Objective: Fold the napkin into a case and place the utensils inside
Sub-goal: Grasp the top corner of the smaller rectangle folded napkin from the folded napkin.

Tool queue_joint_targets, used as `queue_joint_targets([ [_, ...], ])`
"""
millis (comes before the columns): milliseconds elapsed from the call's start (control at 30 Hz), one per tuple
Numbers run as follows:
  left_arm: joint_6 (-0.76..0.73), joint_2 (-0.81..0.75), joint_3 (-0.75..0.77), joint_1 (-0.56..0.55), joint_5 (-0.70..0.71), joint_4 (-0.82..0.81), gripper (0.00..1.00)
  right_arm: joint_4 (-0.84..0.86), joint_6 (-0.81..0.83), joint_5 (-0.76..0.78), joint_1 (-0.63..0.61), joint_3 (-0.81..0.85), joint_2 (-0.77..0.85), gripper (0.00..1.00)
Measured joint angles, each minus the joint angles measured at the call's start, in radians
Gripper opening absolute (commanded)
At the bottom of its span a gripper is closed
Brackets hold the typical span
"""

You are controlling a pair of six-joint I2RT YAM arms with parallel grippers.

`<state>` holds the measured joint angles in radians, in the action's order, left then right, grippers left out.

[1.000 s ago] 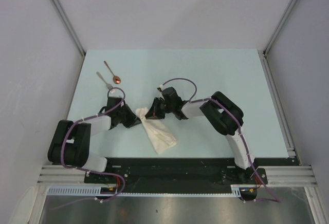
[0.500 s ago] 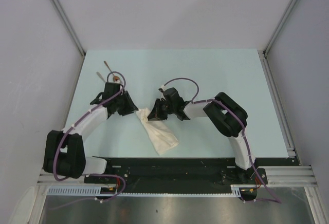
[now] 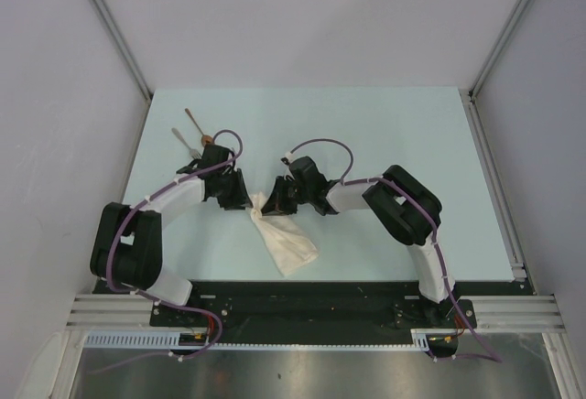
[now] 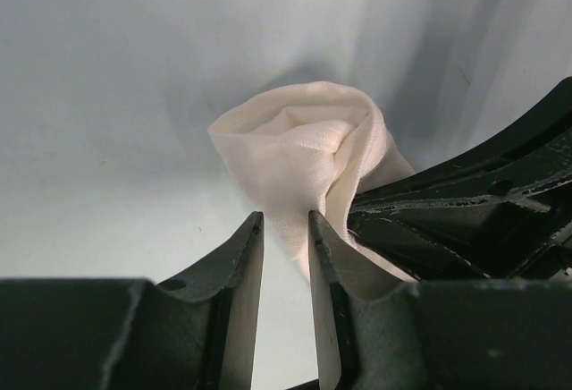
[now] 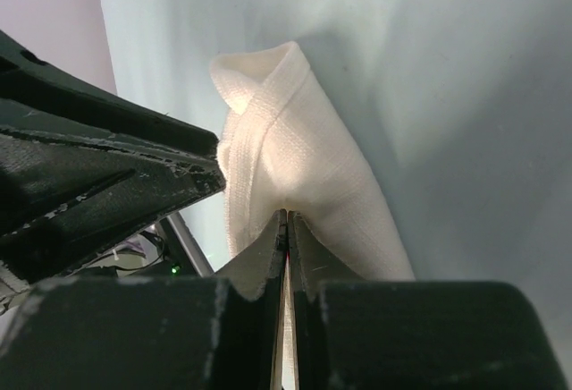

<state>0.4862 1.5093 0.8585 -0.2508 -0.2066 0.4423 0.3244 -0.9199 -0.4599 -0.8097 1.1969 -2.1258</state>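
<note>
Your right gripper (image 5: 286,217) pinches the raised mouth end of the case (image 3: 288,242), whose length trails toward the near right, while your left gripper (image 4: 286,222), jaws slightly parted at that rim, sits nearer the utensils (image 3: 207,139) lying beyond it.
</note>
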Motion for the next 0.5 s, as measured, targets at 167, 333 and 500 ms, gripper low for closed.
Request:
queue_joint_targets([
  [167,-0.008,0.0,0.0,-0.003,-0.006,0.002,0.35,-0.006,0.001,0.001,-0.005,0.0,0.014,0.06],
  [333,-0.008,-0.019,0.0,-0.009,-0.005,0.004,0.37,-0.008,0.001,0.003,-0.006,0.0,0.022,0.06],
  [500,-0.009,-0.03,0.019,-0.016,-0.005,0.013,0.36,-0.01,0.001,0.003,-0.006,0.0,0.023,0.05],
])
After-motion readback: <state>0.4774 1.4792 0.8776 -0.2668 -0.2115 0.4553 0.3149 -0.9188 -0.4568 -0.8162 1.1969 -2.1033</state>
